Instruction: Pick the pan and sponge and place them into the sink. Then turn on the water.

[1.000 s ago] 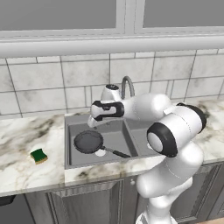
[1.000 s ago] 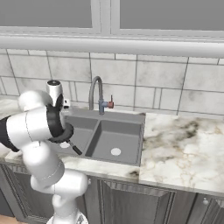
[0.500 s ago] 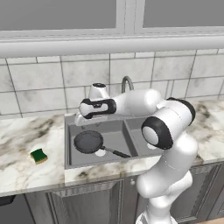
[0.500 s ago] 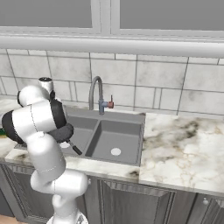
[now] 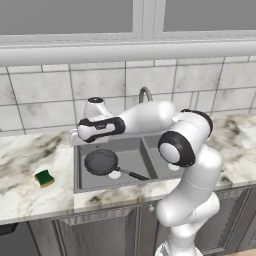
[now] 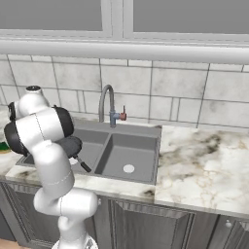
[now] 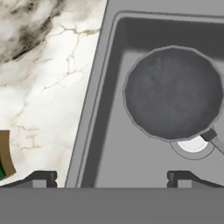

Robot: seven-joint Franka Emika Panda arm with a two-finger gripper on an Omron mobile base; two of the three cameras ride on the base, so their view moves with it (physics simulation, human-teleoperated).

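The dark round pan lies in the left basin of the grey sink, its thin handle pointing to the front right. In the hand view the pan partly covers the pale drain. The green and yellow sponge lies on the marble counter left of the sink and shows at the left edge of the hand view as the sponge. My gripper hangs open and empty above the sink's left rim, with the pan to one side and the sponge to the other. The arched faucet stands behind the sink; no water runs.
Marble counter stretches left of the sink, and more counter lies to the right. A tiled wall rises behind the faucet under a window sill. The right basin holds only its drain. Cabinet fronts run below the counter edge.
The arm has swung left, from over the middle of the sink to above its left rim. The pan lies where it was in the left basin, and the sponge has not moved.
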